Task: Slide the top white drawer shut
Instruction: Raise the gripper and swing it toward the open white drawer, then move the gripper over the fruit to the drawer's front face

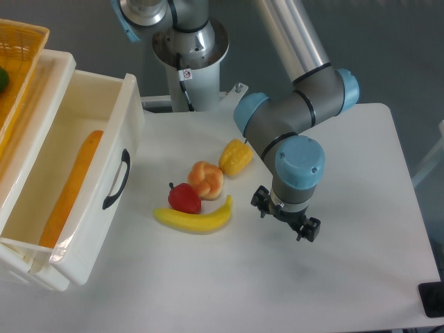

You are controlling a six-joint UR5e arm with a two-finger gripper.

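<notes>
The top white drawer (104, 229) stands pulled out at the left edge of the table, its curved black handle (116, 179) facing the fruit. A long orange item (73, 186) lies inside it. My gripper (286, 216) hangs over the table's middle, well to the right of the drawer and just right of the banana. It points down and is mostly in view below the blue wrist cap. Its black fingers (311, 228) stick out on both sides, apart, with nothing between them.
A banana (195, 217), a red fruit (184, 198), an orange bun-like piece (206, 178) and a yellow pepper (236, 157) lie between drawer and gripper. A yellow wicker basket (21, 52) sits on the cabinet top. The robot base (189, 52) stands behind.
</notes>
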